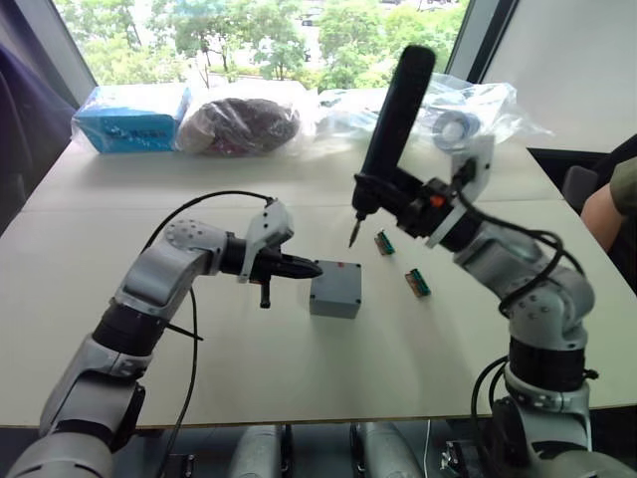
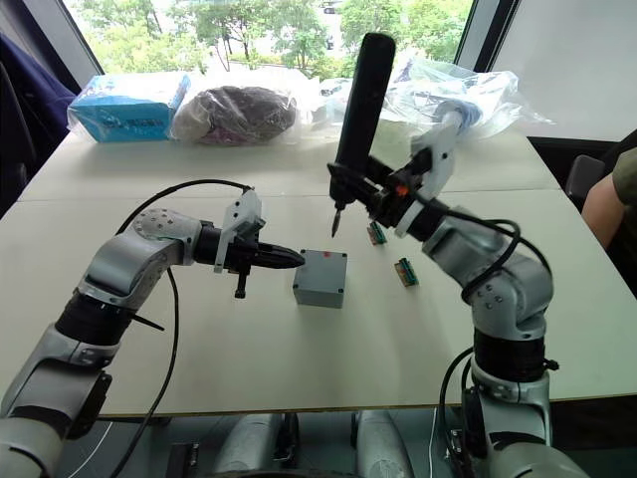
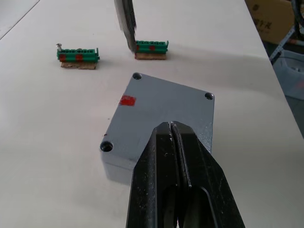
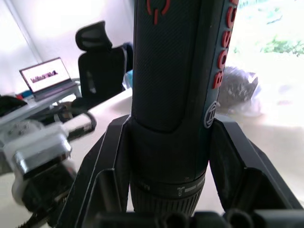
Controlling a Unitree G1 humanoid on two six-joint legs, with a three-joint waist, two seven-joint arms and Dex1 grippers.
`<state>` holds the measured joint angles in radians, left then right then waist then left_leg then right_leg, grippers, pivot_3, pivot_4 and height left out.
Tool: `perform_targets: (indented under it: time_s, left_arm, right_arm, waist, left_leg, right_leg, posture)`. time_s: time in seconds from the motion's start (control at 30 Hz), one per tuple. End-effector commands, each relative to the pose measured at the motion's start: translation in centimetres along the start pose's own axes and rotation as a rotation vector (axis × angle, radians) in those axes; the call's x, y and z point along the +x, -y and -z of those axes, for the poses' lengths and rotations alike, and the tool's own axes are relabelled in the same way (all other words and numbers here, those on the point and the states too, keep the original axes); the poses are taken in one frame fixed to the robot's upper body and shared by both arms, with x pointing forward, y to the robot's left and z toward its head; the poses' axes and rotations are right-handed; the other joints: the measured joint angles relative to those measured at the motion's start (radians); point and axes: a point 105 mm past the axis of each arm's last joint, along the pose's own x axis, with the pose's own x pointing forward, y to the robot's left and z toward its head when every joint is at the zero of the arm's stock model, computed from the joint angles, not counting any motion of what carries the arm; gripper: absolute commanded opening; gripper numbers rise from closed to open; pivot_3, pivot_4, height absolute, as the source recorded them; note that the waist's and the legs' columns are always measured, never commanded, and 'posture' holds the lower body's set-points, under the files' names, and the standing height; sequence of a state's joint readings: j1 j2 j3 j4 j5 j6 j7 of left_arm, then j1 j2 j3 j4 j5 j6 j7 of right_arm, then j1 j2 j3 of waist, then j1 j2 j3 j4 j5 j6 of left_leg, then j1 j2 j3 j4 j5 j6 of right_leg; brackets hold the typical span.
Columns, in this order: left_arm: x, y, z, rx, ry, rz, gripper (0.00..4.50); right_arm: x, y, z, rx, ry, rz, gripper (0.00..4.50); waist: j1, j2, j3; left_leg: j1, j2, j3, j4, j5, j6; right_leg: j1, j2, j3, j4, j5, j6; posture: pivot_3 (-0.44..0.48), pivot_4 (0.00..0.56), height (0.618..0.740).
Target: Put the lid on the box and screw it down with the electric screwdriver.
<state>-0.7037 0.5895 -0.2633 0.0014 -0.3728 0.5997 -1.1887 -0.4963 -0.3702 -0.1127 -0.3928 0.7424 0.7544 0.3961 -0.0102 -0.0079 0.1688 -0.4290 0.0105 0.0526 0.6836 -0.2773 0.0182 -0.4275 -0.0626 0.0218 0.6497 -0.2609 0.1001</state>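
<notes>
On the white counter we see the box with the lid on it, our left gripper closed and empty beside it, our right gripper clamping the electric screwdriver above.

On the desk, the box sits near the middle with the lid on top. The left gripper points at the box's left side, its black fingers pressed together, tips just beside the lid's edge. The right gripper clasps the electric screwdriver, held tilted above the desk, its bit aimed down, behind the box and apart from it. Two green connector blocks lie to the right of the box. Along the far edge rest a blue carton and plastic bags
</notes>
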Motion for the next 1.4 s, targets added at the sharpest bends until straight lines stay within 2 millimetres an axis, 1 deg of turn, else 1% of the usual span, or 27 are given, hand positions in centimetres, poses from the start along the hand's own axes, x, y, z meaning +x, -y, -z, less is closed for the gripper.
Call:
perform_targets:
  time_s: [0.03,0.13,0.3,0.43,0.8,1.03,1.13,1.23,1.3,1.4]
  left_arm:
    - [0.6,-0.1,-0.4,0.063,-0.009,0.003,0.00]
    - [1.1,0.0,0.2,0.074,-0.032,0.016,0.00]
    - [1.8,-0.6,1.2,0.069,-0.044,-0.011,0.00]
    - [2.1,-0.4,2.0,0.065,-0.055,-0.001,0.00]
    - [2.4,0.0,2.1,0.067,-0.060,0.012,0.00]
    - [2.5,-0.1,2.6,0.078,-0.086,0.010,0.00]
    - [2.7,0.1,3.0,0.076,-0.096,0.016,0.00]
    - [2.8,0.2,3.5,0.077,-0.113,0.021,0.00]
    - [3.0,0.3,4.1,0.082,-0.135,0.023,0.00]
    - [3.1,0.4,4.7,0.077,-0.148,0.022,0.00]
  right_arm:
    - [0.0,-1.3,-2.2,-0.102,0.110,-0.020,1.77]
    - [-0.1,-1.4,-1.7,-0.109,0.110,-0.005,1.77]
    - [-0.4,-1.1,-1.1,-0.133,0.088,0.021,1.77]
    - [-0.7,-1.1,-0.7,-0.153,0.062,0.024,1.77]
    - [-1.1,-0.5,0.5,-0.162,0.007,0.042,1.77]
    - [-1.6,-0.6,3.1,-0.178,-0.084,0.032,1.77]
    - [-2.1,0.0,5.1,-0.157,-0.111,0.076,1.77]
    - [-2.3,0.5,5.6,-0.145,-0.094,0.116,1.77]
    - [-2.4,0.6,6.0,-0.147,-0.083,0.134,1.77]
    - [-2.4,0.6,6.6,-0.154,-0.075,0.152,1.77]
  waist:
    - [-0.002,0.000,0.000]
    - [-0.002,0.000,0.000]
    - [-0.001,0.000,0.000]
    - [-0.001,0.000,0.000]
    - [-0.001,0.000,0.000]
    - [0.000,-0.001,-0.001]
    - [0.000,-0.003,-0.004]
    - [-0.001,-0.004,-0.008]
    - [-0.001,-0.004,-0.008]
    - [0.000,-0.004,-0.010]
  left_leg:
    - [0.000,0.000,0.000,0.000,0.000,0.000]
    - [0.000,0.000,0.000,0.000,0.000,0.000]
    - [0.000,0.001,0.000,0.000,0.000,0.000]
    - [0.001,0.001,0.000,0.000,0.000,0.000]
    - [0.001,0.001,0.000,0.000,0.000,0.000]
    - [0.002,0.001,0.000,0.000,0.000,0.000]
    - [0.003,0.001,-0.001,0.000,0.000,0.000]
    - [0.005,0.001,-0.001,0.000,0.000,0.000]
    - [0.009,0.001,-0.001,0.000,0.000,0.000]
    - [0.022,0.001,-0.001,-0.003,-0.002,0.002]
  right_leg:
    - [0.000,0.000,0.000,0.000,0.000,0.000]
    - [0.000,0.001,0.000,0.000,0.000,0.000]
    - [0.000,0.001,0.000,0.000,0.000,0.000]
    - [0.000,0.001,0.000,0.000,0.000,0.000]
    - [0.001,0.001,0.000,0.000,0.000,0.000]
    - [0.002,0.001,0.000,0.000,0.000,0.000]
    - [0.003,0.001,0.000,0.000,0.000,0.000]
    - [0.005,0.001,0.000,-0.001,0.000,0.000]
    - [0.010,0.001,0.000,-0.001,0.000,0.000]
    - [0.023,0.001,-0.001,-0.005,-0.001,0.000]
  posture:
    - [0.000,0.150,0.740]
    - [0.000,0.150,0.740]
    - [0.000,0.150,0.740]
    - [0.000,0.150,0.740]
    - [0.000,0.150,0.740]
    - [0.000,0.150,0.740]
    - [0.000,0.150,0.740]
    - [0.000,0.150,0.740]
    - [0.000,0.150,0.740]
    - [0.000,0.150,0.740]
